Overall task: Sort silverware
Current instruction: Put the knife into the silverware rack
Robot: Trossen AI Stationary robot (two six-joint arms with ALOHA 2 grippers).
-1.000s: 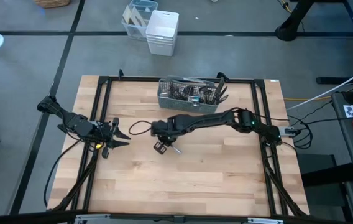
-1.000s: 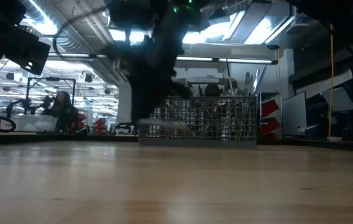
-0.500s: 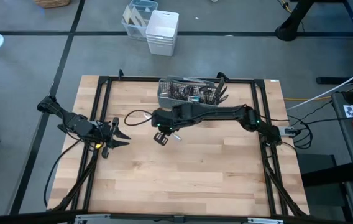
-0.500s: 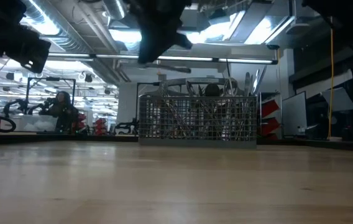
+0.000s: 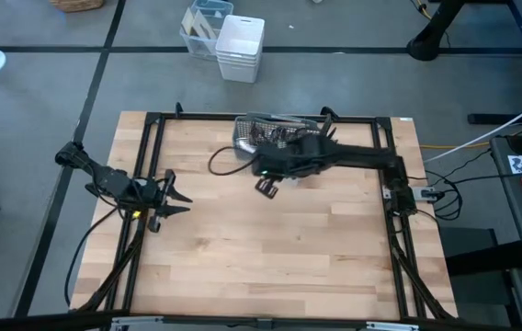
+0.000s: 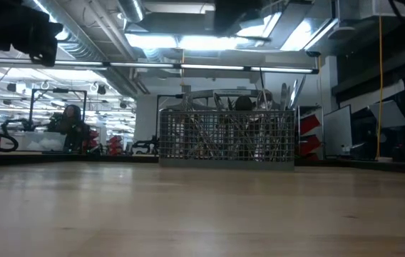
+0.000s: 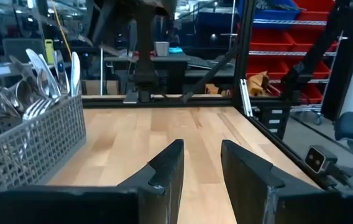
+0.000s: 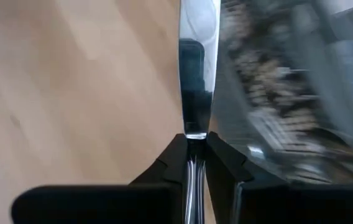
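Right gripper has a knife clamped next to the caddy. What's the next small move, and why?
Probably carry the knife over a caddy compartment and lower it in. The right gripper is shut on its handle, blade pointing ahead beside the mesh wall, not yet inside. The left gripper waits open at the table's left side.

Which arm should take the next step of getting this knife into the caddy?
The right. Its gripper already has its jaws shut on a knife and sits beside the mesh caddy. The left gripper waits open near the table's left edge, far from the caddy and holding nothing.
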